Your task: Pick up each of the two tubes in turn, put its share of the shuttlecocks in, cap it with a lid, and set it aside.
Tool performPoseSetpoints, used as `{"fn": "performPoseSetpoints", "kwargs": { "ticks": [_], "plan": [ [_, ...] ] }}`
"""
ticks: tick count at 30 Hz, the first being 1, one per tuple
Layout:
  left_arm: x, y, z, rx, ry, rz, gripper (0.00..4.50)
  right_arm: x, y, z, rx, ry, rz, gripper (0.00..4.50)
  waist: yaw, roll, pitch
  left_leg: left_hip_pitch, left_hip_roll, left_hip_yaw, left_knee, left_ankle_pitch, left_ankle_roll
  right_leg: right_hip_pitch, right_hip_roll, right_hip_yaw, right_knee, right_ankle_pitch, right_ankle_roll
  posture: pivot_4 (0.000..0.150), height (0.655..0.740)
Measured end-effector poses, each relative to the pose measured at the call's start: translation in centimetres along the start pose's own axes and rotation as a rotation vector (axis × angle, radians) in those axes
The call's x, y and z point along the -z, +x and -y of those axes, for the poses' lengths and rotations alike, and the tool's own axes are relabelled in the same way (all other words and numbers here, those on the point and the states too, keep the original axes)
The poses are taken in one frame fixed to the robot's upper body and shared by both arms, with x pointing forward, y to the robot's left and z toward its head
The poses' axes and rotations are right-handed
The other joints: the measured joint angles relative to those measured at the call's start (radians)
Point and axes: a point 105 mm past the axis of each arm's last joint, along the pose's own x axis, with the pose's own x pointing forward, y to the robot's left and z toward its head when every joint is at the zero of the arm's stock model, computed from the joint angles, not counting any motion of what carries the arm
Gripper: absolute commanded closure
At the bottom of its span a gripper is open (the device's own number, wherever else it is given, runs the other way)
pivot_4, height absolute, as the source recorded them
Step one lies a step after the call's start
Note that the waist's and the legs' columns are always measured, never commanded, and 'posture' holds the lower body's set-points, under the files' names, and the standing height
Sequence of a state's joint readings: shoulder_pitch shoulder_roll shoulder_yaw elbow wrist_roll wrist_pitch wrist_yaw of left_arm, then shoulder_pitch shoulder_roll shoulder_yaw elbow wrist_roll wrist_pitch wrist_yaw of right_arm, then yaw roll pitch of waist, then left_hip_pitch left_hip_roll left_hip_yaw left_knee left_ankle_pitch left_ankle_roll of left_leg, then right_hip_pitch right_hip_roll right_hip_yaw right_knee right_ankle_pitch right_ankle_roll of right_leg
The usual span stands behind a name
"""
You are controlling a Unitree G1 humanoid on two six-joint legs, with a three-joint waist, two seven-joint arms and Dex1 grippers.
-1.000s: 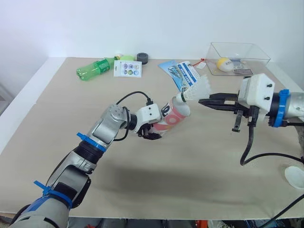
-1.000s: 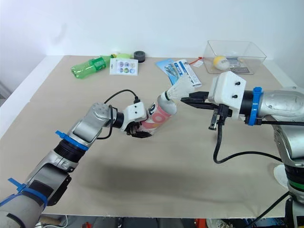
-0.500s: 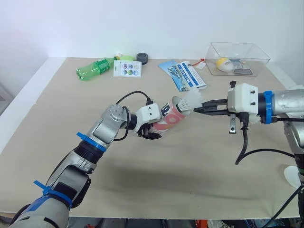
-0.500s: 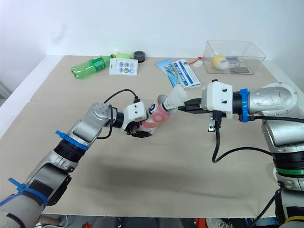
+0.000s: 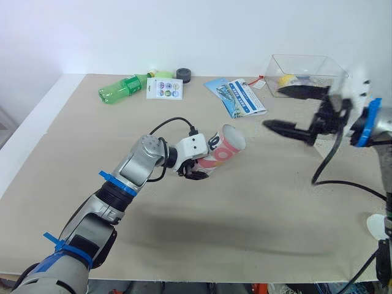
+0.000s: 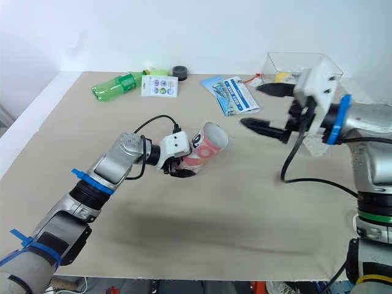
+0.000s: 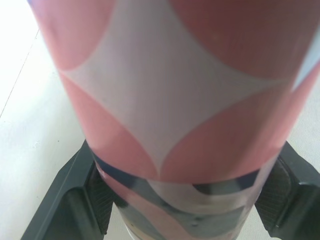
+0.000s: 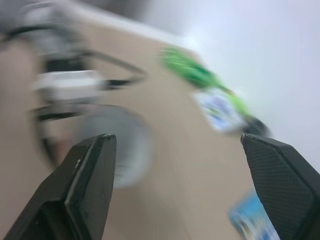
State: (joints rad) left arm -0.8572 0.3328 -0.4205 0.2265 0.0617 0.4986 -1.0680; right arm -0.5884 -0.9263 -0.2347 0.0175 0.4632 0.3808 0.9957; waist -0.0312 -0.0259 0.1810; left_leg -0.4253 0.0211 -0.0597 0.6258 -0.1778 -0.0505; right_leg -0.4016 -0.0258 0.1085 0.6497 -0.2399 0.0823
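Note:
A pink-and-white tube point(image 5: 222, 149) hangs tilted above the table, its open mouth point(image 5: 233, 135) turned to the right. My left gripper point(image 5: 197, 169) is shut on the tube's lower end. In the left wrist view the tube point(image 7: 175, 100) sits between the black fingers point(image 7: 75, 200). My right gripper point(image 5: 288, 110) is in the air to the right of the mouth, well apart from it, jaws wide open with nothing between them. From the right wrist, the tube mouth point(image 8: 117, 150) is a blur beyond the spread fingers point(image 8: 85, 190).
At the back lie a green bottle point(image 5: 122, 87), a sticker card point(image 5: 165, 89), a dark round lid point(image 5: 184, 75) and a blue leaflet point(image 5: 242, 96). A clear box point(image 5: 309, 64) stands at the back right. A white round thing point(image 5: 381, 228) lies by the right edge.
The right gripper pushed the shuttlecock into the tube's mouth, opened, and swung back to the right. The shuttlecock is out of sight. The left arm held still.

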Motion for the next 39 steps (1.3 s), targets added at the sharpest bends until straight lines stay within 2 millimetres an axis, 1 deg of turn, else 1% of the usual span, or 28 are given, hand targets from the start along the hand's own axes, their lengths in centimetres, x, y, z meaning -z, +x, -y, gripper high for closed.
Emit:
{"fn": "performPoseSetpoints", "kwargs": {
  "ticks": [1, 2, 3, 4, 5, 7, 11, 14, 17, 24, 33, 34, 35, 37, 38, 39],
  "plan": [
    [0.0, 0.1, 0.1, 0.003, 0.001, 0.000, 1.44, 2.7, -1.4, 1.6, 0.161, 0.061, -0.054, 0.12, 0.004, -0.001, -0.001, 0.000, 0.000, 0.000, 0.000, 0.000, 0.000, 0.000, 0.000, 0.000, 0.000, 0.000, 0.000, 0.150, 0.7400],
    [-0.1, 0.1, 0.1, 0.004, 0.002, 0.001, 1.44, 5.7, -3.1, 2.8, 0.295, 0.132, -0.118, 0.12, 0.006, -0.002, -0.001, 0.000, 0.000, 0.000, 0.000, 0.000, 0.000, 0.000, 0.000, 0.000, 0.000, 0.000, 0.000, 0.150, 0.7400],
    [-0.1, 0.1, 0.1, 0.004, 0.003, 0.002, 1.44, 8.6, -4.6, 3.0, 0.389, 0.193, -0.179, 0.12, 0.007, -0.001, -0.001, 0.000, -0.001, 0.001, 0.000, 0.000, 0.000, -0.001, 0.000, 0.001, 0.000, 0.000, -0.001, 0.150, 0.7400],
    [0.0, 0.0, 0.0, 0.001, 0.002, 0.000, 1.44, 10.3, -5.2, 2.8, 0.424, 0.229, -0.216, 0.12, 0.006, 0.000, -0.001, 0.000, -0.001, 0.001, -0.001, 0.000, 0.001, -0.001, 0.000, 0.001, 0.000, 0.000, -0.001, 0.150, 0.7400],
    [0.0, -0.1, -0.1, 0.000, 0.001, 0.000, 1.44, 11.9, -5.7, 2.4, 0.450, 0.260, -0.254, 0.12, 0.002, 0.005, -0.001, 0.000, -0.001, 0.003, -0.001, 0.000, 0.001, -0.002, 0.000, 0.003, 0.001, 0.000, -0.001, 0.150, 0.7400],
    [0.1, -0.2, -0.1, -0.002, -0.001, -0.005, 1.44, 13.6, -6.2, 2.2, 0.516, 0.281, -0.271, 0.12, -0.009, 0.011, -0.004, 0.002, -0.001, 0.004, -0.001, 0.000, 0.001, -0.001, 0.000, 0.004, 0.002, -0.001, 0.002, 0.150, 0.7400],
    [0.0, 0.3, 0.2, 0.010, -0.001, -0.003, 1.44, 15.3, -7.2, 2.9, 0.618, 0.263, -0.290, 0.12, -0.016, 0.011, -0.003, 0.002, -0.001, 0.003, 0.000, 0.003, 0.006, -0.001, 0.001, 0.004, 0.002, 0.003, 0.003, 0.150, 0.7400],
    [0.0, 0.2, 0.2, 0.008, -0.004, -0.006, 1.44, 16.5, -7.4, 3.4, 0.672, 0.288, -0.298, 0.12, -0.020, 0.012, -0.003, 0.002, -0.001, 0.004, 0.000, 0.005, 0.007, -0.001, 0.000, 0.005, 0.001, 0.006, 0.003, 0.150, 0.7400],
    [0.0, 0.2, 0.3, 0.009, -0.004, -0.005, 1.44, 17.0, -7.4, 4.0, 0.697, 0.298, -0.302, 0.12, -0.021, 0.012, -0.003, 0.002, -0.001, 0.003, 0.000, 0.006, 0.007, -0.001, 0.001, 0.005, 0.001, 0.007, 0.003, 0.150, 0.7400],
    [-0.1, 0.1, 0.5, 0.004, -0.003, -0.003, 1.44, 18.3, -6.2, 4.4, 0.688, 0.366, -0.298, 0.12, -0.022, 0.012, -0.003, 0.002, -0.001, 0.003, -0.002, 0.006, 0.007, -0.001, 0.001, 0.005, 0.000, 0.006, 0.003, 0.150, 0.7400],
    [0.0, 0.0, 0.7, 0.000, -0.006, -0.008, 1.44, 19.6, -4.9, 3.9, 0.657, 0.427, -0.321, 0.12, -0.025, 0.012, -0.003, 0.002, -0.001, 0.003, -0.003, 0.006, 0.007, -0.001, 0.001, 0.005, 0.000, 0.006, 0.003, 0.150, 0.7400],
    [0.0, 0.0, 0.7, 0.000, -0.006, -0.007, 1.44, 19.7, -4.8, 4.0, 0.656, 0.428, -0.323, 0.48, -0.026, 0.012, -0.003, 0.002, -0.001, 0.003, -0.003, 0.006, 0.007, -0.001, 0.001, 0.005, 0.000, 0.006, 0.003, 0.150, 0.7400],
    [0.0, 0.0, 0.8, 0.000, -0.006, -0.007, 1.44, 19.7, -4.7, 4.0, 0.656, 0.426, -0.324, 0.68, -0.026, 0.012, -0.003, 0.002, -0.001, 0.003, -0.003, 0.006, 0.007, -0.001, 0.001, 0.005, 0.000, 0.006, 0.003, 0.150, 0.7400],
    [0.0, -0.1, 0.8, 0.000, -0.005, -0.007, 1.44, 19.7, -4.5, 4.1, 0.654, 0.420, -0.324, 1.48, -0.026, 0.012, -0.003, 0.002, -0.001, 0.003, -0.003, 0.006, 0.007, -0.001, 0.001, 0.005, 0.000, 0.006, 0.003, 0.150, 0.7400],
    [0.0, -0.1, 0.8, -0.001, -0.005, -0.008, 1.44, 19.8, -4.3, 4.0, 0.650, 0.415, -0.329, 2.09, -0.027, 0.012, -0.003, 0.002, -0.001, 0.003, -0.003, 0.006, 0.007, -0.001, 0.001, 0.005, 0.000, 0.006, 0.003, 0.150, 0.7400],
    [0.0, -0.1, 0.8, -0.001, -0.005, -0.009, 1.44, 19.8, -4.2, 4.0, 0.650, 0.416, -0.328, 2.56, -0.028, 0.012, -0.003, 0.002, -0.001, 0.003, -0.003, 0.006, 0.007, -0.001, 0.001, 0.005, 0.000, 0.006, 0.003, 0.150, 0.7400]
  ]
}}
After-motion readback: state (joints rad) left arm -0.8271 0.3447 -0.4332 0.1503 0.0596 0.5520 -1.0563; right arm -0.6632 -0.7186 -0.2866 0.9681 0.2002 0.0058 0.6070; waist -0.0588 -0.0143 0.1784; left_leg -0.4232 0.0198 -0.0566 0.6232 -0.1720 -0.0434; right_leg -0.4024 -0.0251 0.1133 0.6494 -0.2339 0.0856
